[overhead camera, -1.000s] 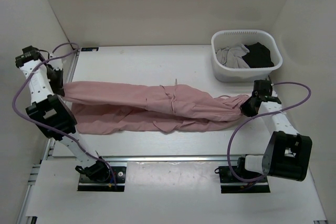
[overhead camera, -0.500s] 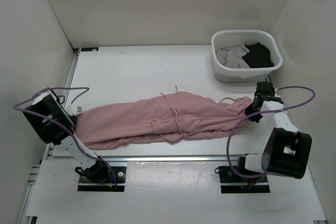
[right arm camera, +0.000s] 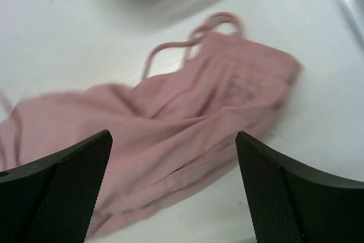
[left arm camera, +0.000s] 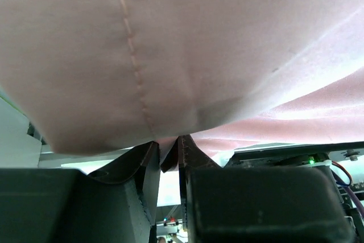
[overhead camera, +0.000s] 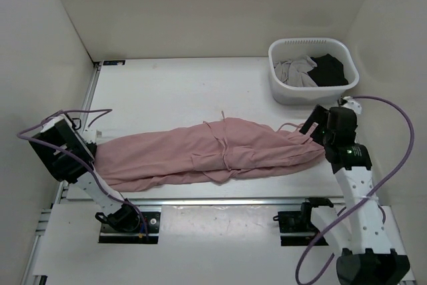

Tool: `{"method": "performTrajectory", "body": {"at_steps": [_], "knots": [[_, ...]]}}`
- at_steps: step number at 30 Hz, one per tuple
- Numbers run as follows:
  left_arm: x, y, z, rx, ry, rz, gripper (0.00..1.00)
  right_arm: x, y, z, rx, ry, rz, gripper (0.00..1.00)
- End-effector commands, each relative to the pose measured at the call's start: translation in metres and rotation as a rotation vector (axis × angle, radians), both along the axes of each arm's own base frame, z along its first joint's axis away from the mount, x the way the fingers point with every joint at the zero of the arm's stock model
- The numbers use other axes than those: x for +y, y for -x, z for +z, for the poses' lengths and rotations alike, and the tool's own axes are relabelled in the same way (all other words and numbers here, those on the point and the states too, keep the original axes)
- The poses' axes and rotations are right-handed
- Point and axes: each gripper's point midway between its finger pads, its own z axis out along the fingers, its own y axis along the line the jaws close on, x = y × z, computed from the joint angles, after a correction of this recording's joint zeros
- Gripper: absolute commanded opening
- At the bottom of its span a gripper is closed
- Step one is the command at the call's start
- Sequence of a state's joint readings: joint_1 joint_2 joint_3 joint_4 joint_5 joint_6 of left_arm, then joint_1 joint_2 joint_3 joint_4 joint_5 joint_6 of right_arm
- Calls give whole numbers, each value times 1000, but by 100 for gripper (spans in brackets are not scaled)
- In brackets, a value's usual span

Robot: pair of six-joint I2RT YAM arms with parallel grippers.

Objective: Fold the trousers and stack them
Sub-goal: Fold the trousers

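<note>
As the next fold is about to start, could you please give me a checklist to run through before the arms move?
1. Left fingers shut on the pink cloth trousers' leg end: ok.
2. Right fingers open above the waistband, holding nothing: ok.
3. Trousers flat on the white table: not ok, creased and bunched mid-length.
4. Pink drawstring loops tucked in: not ok, they stick out past the waistband.
5. White plastic basket of clothes apart from the trousers: ok.
6. Both legs evenly overlaid: cannot tell.
</note>
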State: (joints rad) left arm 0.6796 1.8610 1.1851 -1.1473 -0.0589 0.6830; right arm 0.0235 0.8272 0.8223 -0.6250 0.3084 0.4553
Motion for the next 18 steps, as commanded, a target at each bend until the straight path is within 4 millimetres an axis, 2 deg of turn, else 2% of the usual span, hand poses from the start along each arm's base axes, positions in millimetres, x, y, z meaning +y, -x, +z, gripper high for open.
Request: {"method": "performTrajectory", "body": {"at_steps": [1,2,3,4,5,6,7,8,10,11,13,14,15,16,18], "knots": [[-2,-4,1,-34,3,14,30,71,-5,1,13,-67,438,94],[-2,-3,-2,-25,10,14,30,115,2,4,39,-91,661,92],[-3,-3,-2,-25,8,23,30,131,-1,-18,161,-54,735,90],[-1,-5,0,-32,3,23,30,144,-2,-23,215,20,805,90],[2,-8,0,-35,0,23,30,171,12,-29,279,110,947,90],[2,-8,0,-35,0,23,30,182,-7,-31,313,245,997,90],[4,-11,0,-39,-3,23,30,199,-9,-33,320,286,1062,90],[6,-13,2,-42,-6,23,30,222,-5,-49,367,330,1157,92],[7,-15,3,-38,-5,32,30,249,-14,-46,331,364,1241,94],[9,-17,5,-45,-10,32,30,266,-12,-57,344,351,1295,95],[9,-17,5,-45,-11,32,30,283,-7,-63,352,330,1359,96],[11,-20,6,-54,-17,32,30,287,-7,-74,381,325,1381,96],[11,-20,6,-54,-17,32,30,299,1,-76,388,292,1427,96],[11,-20,9,-61,-23,32,30,304,11,-83,413,298,1466,96],[9,-23,10,-72,-9,46,30,306,14,-89,437,327,1483,96]]}}
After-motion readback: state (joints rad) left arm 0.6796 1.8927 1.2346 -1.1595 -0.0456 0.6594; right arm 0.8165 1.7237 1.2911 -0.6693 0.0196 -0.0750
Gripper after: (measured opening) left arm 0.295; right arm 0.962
